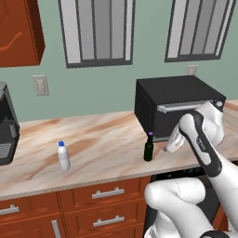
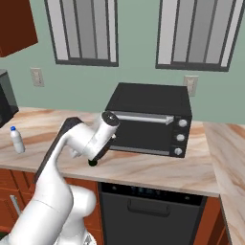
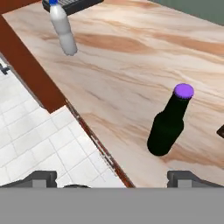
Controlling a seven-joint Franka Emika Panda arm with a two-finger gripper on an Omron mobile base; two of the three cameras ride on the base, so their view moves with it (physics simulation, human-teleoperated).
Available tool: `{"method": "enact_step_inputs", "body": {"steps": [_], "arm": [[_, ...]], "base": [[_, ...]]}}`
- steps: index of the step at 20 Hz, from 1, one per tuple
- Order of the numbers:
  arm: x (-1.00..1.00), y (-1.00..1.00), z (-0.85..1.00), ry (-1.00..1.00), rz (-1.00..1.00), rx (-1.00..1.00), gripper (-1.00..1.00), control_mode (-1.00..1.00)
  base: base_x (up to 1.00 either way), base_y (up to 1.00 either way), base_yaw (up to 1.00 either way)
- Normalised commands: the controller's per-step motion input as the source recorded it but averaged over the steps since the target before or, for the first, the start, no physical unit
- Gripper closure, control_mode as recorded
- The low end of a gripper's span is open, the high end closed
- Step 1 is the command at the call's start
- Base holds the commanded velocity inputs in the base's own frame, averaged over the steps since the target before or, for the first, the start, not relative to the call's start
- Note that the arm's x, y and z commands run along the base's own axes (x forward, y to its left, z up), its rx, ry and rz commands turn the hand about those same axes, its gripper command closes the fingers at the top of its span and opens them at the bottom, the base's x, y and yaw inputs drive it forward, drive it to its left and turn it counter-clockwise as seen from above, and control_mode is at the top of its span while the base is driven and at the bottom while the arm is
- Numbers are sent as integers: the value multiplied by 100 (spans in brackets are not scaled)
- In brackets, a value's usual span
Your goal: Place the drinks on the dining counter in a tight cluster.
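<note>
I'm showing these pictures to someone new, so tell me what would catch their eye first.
A big black toaster oven sits at the back of the marble counter, under the windows. The white robot arm reaches in front of it, its open gripper near a dark green bottle with a purple cap. A white bottle with a blue cap stands alone further left.

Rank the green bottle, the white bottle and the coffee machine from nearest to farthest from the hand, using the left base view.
1. Green bottle, just left of the hand.
2. White bottle, mid-counter, further left.
3. Coffee machine, at the far left edge.
</note>
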Motion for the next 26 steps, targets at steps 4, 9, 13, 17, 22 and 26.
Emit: {"method": "enact_step_inputs", "body": {"steps": [4, 9, 13, 17, 22, 26], "arm": [[9, -18, -17, -23, 7, 21, -100, -100], [9, -15, -15, -16, 12, 23, -100, -100], [22, -6, -5, -10, 14, 23, -100, -100], [22, -2, 0, -2, 15, 20, -100, -100], [19, -1, 5, 0, 10, 16, -100, -100], [15, -5, 12, 0, 7, 11, -100, -100]], "base": [[0, 0, 0], [0, 0, 0], [0, 0, 0], [0, 0, 0], [0, 0, 0], [0, 0, 0]]}}
